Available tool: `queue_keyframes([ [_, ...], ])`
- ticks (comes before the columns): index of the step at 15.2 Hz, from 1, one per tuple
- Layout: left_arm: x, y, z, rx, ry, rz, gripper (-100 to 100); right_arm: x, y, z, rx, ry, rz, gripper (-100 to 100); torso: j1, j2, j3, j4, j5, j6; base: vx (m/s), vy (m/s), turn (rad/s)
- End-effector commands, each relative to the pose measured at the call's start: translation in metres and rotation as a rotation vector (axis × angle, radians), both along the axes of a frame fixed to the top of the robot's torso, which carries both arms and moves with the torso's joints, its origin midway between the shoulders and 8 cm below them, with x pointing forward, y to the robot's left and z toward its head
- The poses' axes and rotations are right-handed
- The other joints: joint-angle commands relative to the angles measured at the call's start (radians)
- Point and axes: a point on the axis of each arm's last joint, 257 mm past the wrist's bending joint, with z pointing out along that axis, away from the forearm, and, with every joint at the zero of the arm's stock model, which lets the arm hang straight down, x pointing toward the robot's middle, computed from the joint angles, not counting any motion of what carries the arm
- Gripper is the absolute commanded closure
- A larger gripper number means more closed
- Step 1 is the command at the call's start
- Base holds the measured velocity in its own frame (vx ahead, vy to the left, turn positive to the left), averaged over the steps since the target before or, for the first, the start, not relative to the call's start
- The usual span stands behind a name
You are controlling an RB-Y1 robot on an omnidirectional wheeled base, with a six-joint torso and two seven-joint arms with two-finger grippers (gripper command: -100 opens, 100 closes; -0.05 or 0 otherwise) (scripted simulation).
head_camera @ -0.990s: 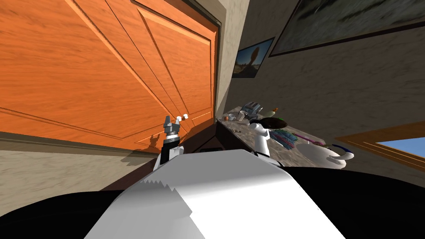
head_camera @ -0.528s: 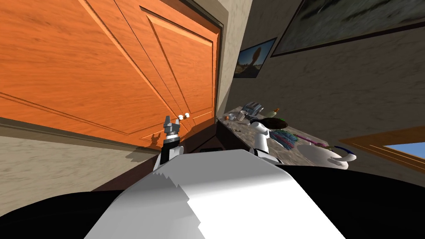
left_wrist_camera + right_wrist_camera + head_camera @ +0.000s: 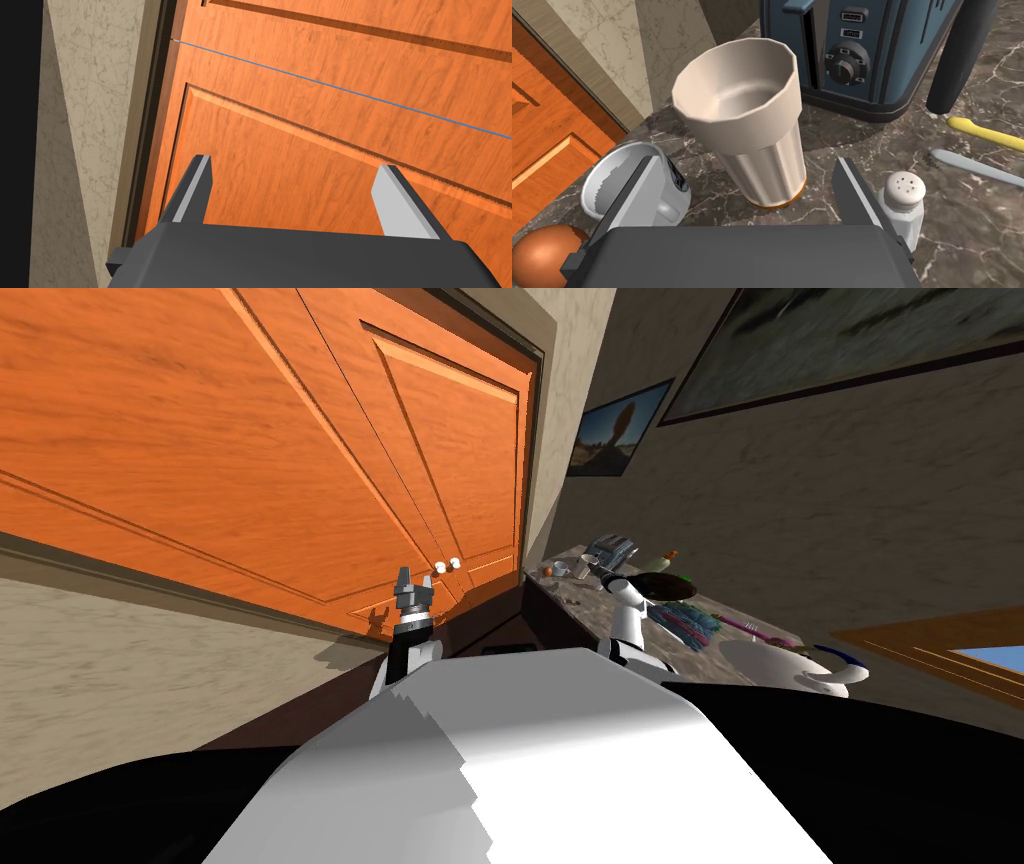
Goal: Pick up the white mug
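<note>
Dark veined counter (image 3: pixel 962 220) holds white mug (image 3: pixel 604 187) upright, handle toward gripper.

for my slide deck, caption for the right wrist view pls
Open right gripper frames a tall ribbed cup; the white mug sits beside one finger, blue toaster behind.

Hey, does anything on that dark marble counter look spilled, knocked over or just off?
Nothing spilled or broken. The tall cream ribbed tumbler and white salt shaker stand upright. One oddity: the open right gripper frames the tumbler, while the white mug sits outside one finger, beside a loose brown egg.
</note>
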Motion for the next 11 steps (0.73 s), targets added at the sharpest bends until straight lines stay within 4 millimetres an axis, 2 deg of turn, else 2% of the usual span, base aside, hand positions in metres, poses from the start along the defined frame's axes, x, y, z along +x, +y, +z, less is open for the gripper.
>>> queue_keyframes([
  [1, 0.000, 0.000, 0.000, 0.000, 0.000, 0.000, 0, 0.004, 0.004, -0.013, 0.130, -0.001, 0.000, -100, 0.000, 0.000, 0.000, 0.000, 0.000, 0.000, -0.031, -0.019, 0.071],
  [3, 0.000, 0.000, 0.000, 0.000, 0.000, 0.000, 0, 0.004, 0.004, -0.013, 0.142, -0.005, -0.003, -100, 0.000, 0.000, 0.000, 0.000, 0.000, 0.000, -0.032, -0.022, 0.062],
  [4, 0.000, 0.000, 0.000, 0.000, 0.000, 0.000, 0, 0.007, 0.008, -0.022, 0.245, -0.005, -0.001, -100, 0.000, 0.000, 0.000, 0.000, 0.000, 0.000, -0.033, -0.025, 0.067],
  [6, 0.000, 0.000, 0.000, 0.000, 0.000, 0.000, 0, 0.007, 0.008, -0.022, 0.258, -0.008, -0.005, -100, -0.001, 0.000, 0.000, 0.000, 0.000, 0.000, -0.030, -0.027, 0.054],
  [7, 0.000, 0.000, 0.000, 0.000, 0.000, 0.000, 0, 0.011, 0.015, -0.031, 0.359, -0.008, -0.001, -100, -0.001, -0.001, 0.000, 0.000, 0.000, 0.000, -0.021, -0.031, 0.065],
  [9, 0.000, 0.000, 0.000, 0.000, 0.000, 0.000, 0, 0.011, 0.015, -0.031, 0.371, -0.011, -0.005, -100, -0.001, -0.001, -0.001, 0.000, 0.000, 0.000, -0.017, -0.027, 0.057],
  [10, 0.000, 0.000, 0.000, 0.000, 0.000, 0.000, 0, 0.014, 0.022, -0.039, 0.471, -0.012, 0.000, -100, -0.001, -0.001, -0.001, 0.000, 0.000, 0.000, -0.011, -0.027, 0.064],
  [11, 0.000, 0.000, 0.000, 0.000, 0.000, 0.000, 0, 0.014, 0.022, -0.039, 0.479, -0.014, -0.003, -100, -0.001, -0.002, -0.001, 0.000, 0.000, 0.000, -0.012, -0.031, 0.072],
])
